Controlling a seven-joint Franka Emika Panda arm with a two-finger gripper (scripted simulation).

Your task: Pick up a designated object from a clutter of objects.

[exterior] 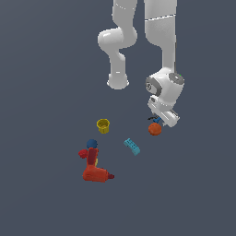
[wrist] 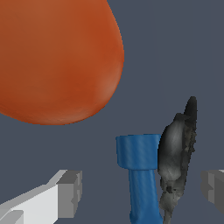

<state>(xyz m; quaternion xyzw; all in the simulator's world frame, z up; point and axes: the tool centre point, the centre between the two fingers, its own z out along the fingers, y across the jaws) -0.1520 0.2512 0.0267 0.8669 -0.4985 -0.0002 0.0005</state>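
Observation:
The designated object (wrist: 139,162) is a small blue tool with a rough black part (wrist: 177,157) beside its blue stem. In the wrist view it lies between my fingertips (wrist: 68,192), which stand well apart from it on both sides. My gripper (wrist: 142,190) is open around it. In the exterior view the gripper (exterior: 160,120) is down at the floor, and only a bit of the blue tool (exterior: 157,121) peeks out beneath it. The orange ball (exterior: 155,129) rests right next to the tool and fills much of the wrist view (wrist: 52,57).
The rest of the clutter lies toward the exterior view's left: a yellow cup (exterior: 103,125), a cyan studded brick (exterior: 132,146), a dark blue ball (exterior: 92,144) and a red drill-like tool (exterior: 96,171). The arm's base (exterior: 118,80) stands behind.

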